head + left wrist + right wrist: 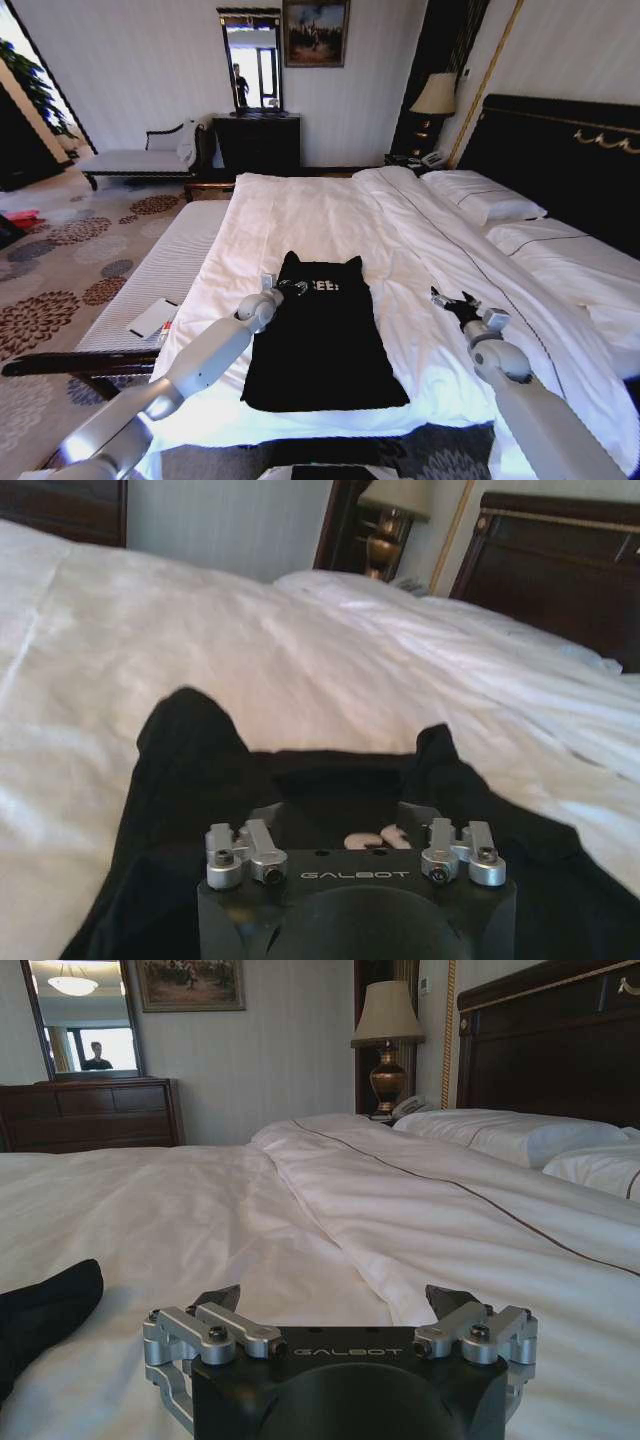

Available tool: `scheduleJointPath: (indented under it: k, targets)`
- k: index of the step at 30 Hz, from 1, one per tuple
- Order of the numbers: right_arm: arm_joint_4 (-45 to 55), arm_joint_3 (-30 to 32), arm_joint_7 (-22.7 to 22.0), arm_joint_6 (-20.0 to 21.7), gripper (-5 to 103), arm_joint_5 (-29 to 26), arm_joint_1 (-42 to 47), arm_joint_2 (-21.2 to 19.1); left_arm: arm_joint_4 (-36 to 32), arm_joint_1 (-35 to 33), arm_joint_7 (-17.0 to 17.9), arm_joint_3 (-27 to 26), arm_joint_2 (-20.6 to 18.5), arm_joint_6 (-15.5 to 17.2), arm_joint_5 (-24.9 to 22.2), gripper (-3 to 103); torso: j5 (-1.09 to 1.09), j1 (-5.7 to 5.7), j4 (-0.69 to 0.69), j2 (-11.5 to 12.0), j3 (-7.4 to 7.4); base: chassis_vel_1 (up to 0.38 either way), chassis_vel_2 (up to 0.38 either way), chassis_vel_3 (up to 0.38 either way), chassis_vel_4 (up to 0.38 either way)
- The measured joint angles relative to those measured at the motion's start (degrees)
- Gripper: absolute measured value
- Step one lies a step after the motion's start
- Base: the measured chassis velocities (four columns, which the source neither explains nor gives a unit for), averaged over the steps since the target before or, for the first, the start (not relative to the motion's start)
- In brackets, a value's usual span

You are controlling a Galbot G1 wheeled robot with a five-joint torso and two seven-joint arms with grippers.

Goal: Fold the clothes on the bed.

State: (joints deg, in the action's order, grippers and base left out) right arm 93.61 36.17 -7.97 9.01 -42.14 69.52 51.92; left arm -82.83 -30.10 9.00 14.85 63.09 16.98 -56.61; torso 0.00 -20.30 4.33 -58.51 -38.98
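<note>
The T-shirt [322, 338] was found laid out as a broad panel on the bed [300, 215], near its foot. The left gripper [285, 288] was positioned over the collar end, fingers spread. The right gripper [450, 302] was held over the duvet [470, 260], spread, apart from the shirt.

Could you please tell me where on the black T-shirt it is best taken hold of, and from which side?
Probably at the far corners of the black T-shirt, coming from above: they peak up off the bed. The left claw is there already; the right claw is off to the shirt's right.
</note>
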Motion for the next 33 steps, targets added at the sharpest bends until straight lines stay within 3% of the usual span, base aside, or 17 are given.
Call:
scheduleJointPath:
  k: [7, 19, 27, 33]
  targets:
    - [-0.7, -0.9, 0.5, 0.0, 100, -0.2, -1.4, -0.5, -1.3, -0.1, 1.3, -3.1, -1.8, -0.4, -0.2, 97, 0.0, 0.0, 0.0, 0.0, 0.0, 0.0, 0.0, 0.0, 0.0]
    - [-0.9, -2.9, 0.9, 0.8, 100, -1.9, -4.2, -1.6, 6.5, 2.4, -0.6, -7.7, -1.8, -1.2, -2.1, 100, 0.0, -0.01, -0.01, 0.0, 0.0, 0.0, 0.0, 0.0, 0.0]
    - [-0.3, -2.3, 0.9, 0.8, 100, -1.7, -2.5, -1.8, 18.1, 5.7, -5.2, -9.8, 2.9, -2.0, -2.7, 100, 0.0, 0.0, 0.0, 0.0, -0.01, 0.0, 0.0, 0.0, 0.0]
    - [0.0, -1.7, 0.9, 0.8, 100, -1.7, -1.7, -2.0, 26.0, 9.7, -8.0, -9.6, 7.8, -2.6, -0.7, 100, 0.02, 0.0, -0.01, 0.0, -0.01, 0.0, 0.0, 0.0, 0.0]
